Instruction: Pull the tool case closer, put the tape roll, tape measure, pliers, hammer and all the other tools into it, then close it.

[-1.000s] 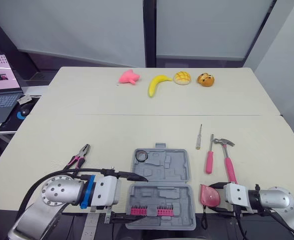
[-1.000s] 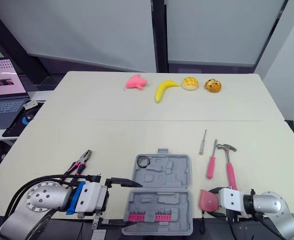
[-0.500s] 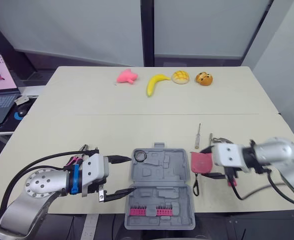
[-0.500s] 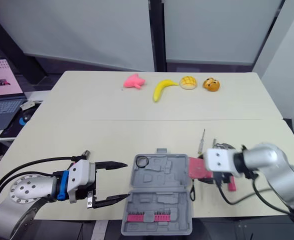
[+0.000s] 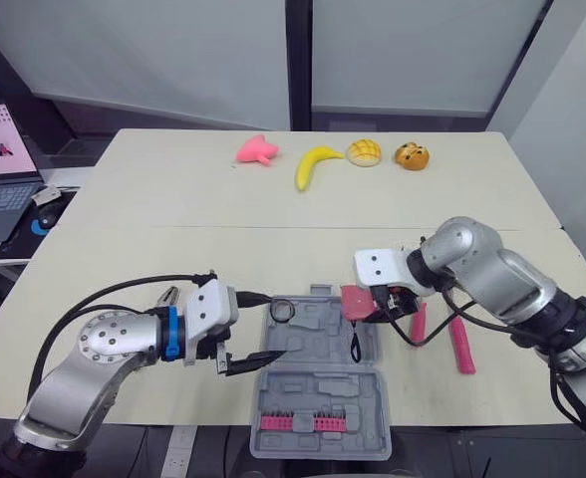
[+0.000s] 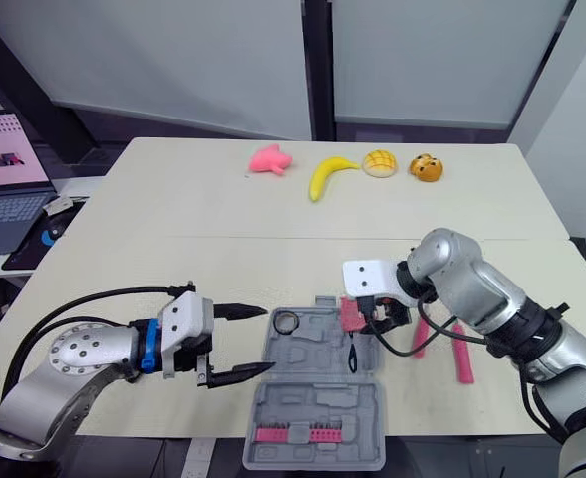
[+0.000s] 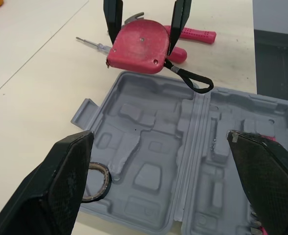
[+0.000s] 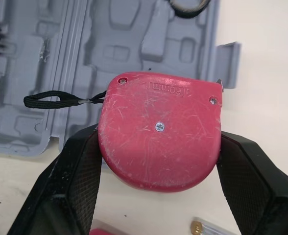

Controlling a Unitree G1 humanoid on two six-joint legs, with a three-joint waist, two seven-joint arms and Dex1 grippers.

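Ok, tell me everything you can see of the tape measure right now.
The tape measure is a pink-red, rounded plastic body, scuffed, with a centre screw, two corner screws and a metal tape tip at one corner. The right pincer grips it by its sides between black fingers, over the far right edge of the open grey tool case. Its black wrist strap hangs over the case.

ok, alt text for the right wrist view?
The right tool grips a red tape measure over the edge of the open grey tool case. Its black strap dangles across the case; a tape roll lies in a corner recess.
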